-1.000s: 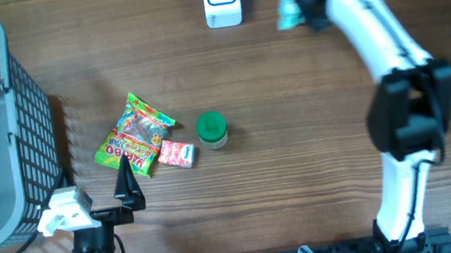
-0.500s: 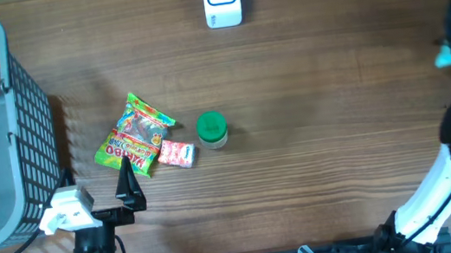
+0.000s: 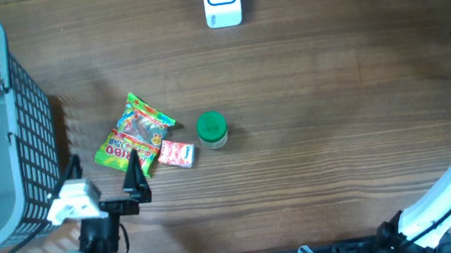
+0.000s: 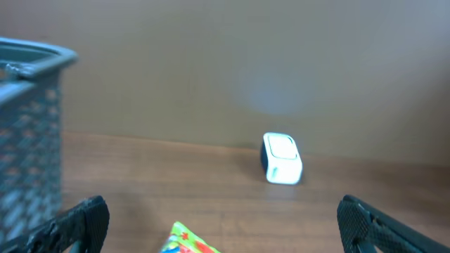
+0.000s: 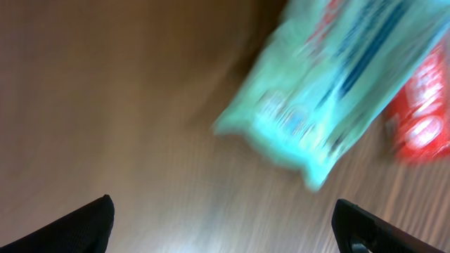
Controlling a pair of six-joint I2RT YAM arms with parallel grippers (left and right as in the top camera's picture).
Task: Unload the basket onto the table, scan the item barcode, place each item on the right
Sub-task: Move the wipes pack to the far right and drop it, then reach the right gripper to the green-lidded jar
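With fingers spread on both, the right gripper (image 5: 226,223) at 3 o'clock should lift straight off the loose packet (image 5: 337,91), while the left gripper (image 3: 134,175) squares to the candy bag (image 3: 134,130).

A wooden table (image 3: 322,131) fills the overhead view. At its 9 o'clock edge stands a grey mesh basket (image 3: 33,125), upright, reaching up to the 10 o'clock corner. Left of centre lies a bright gummy bag (image 3: 135,136), flat and tilted. A small pink candy pack (image 3: 176,154) touches the bag at its 4 o'clock corner. A green-lidded jar (image 3: 212,129) stands just beside the pack, at its 2 o'clock. In the right wrist view, a blurred red wrapper (image 5: 422,112) lies at the 3 o'clock edge.
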